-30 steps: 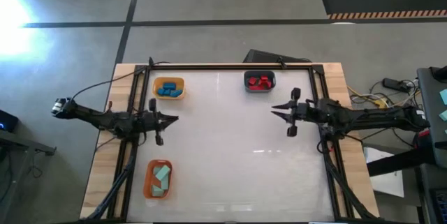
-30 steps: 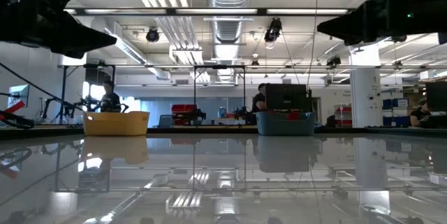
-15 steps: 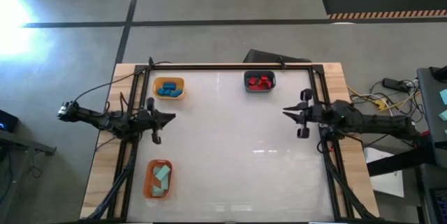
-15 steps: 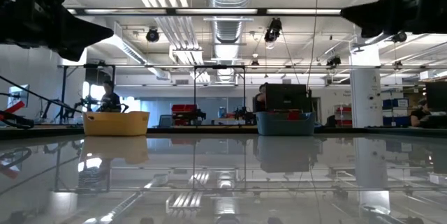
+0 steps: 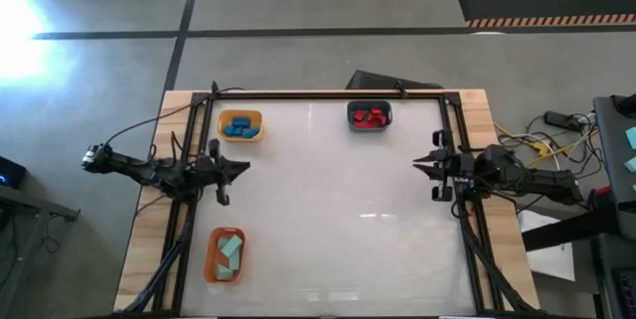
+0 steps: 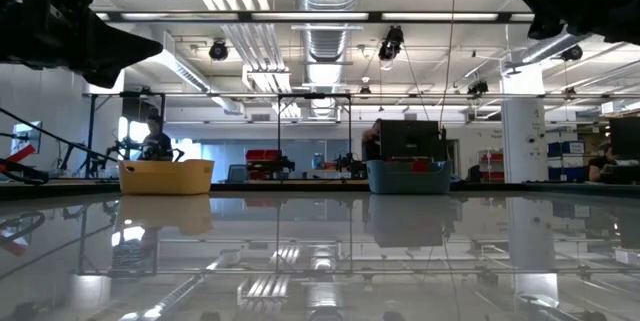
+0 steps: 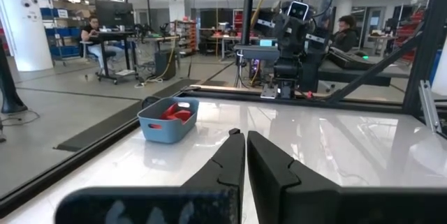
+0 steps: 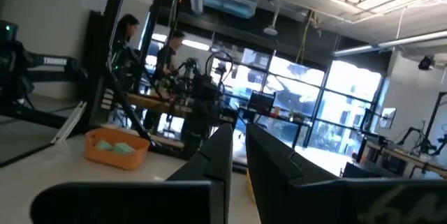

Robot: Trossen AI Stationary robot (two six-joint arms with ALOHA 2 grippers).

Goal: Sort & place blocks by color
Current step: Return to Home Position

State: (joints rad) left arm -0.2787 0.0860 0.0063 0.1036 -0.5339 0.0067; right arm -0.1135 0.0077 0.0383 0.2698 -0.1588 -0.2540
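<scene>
The blocks lie sorted in three trays. Blue blocks (image 5: 238, 128) fill the yellow tray (image 5: 239, 115) at the far left, and red blocks (image 5: 371, 115) sit in the dark teal-grey tray (image 5: 370, 125) at the far middle. Pale mint blocks (image 5: 230, 251) rest in the orange tray (image 5: 213, 259) at the near left. My left gripper (image 5: 245, 168) hovers shut and empty above the table's left side, pointing right. My right gripper (image 5: 417, 165) hovers shut and empty by the right edge, pointing left. The left wrist view shows the teal-grey tray (image 7: 158, 126); the right wrist view shows the orange tray (image 8: 112, 153).
A black frame rail (image 5: 328, 93) runs around the white table top (image 5: 328, 200), with wooden borders outside it. Cables and gear (image 5: 556, 120) lie beyond the right edge. The wide middle of the table bears no objects. People sit at desks in the room behind (image 6: 155, 141).
My right gripper has drawn back toward the table's right edge, staying shut and level. My left gripper has stayed almost still. The trays and blocks have kept their places.
</scene>
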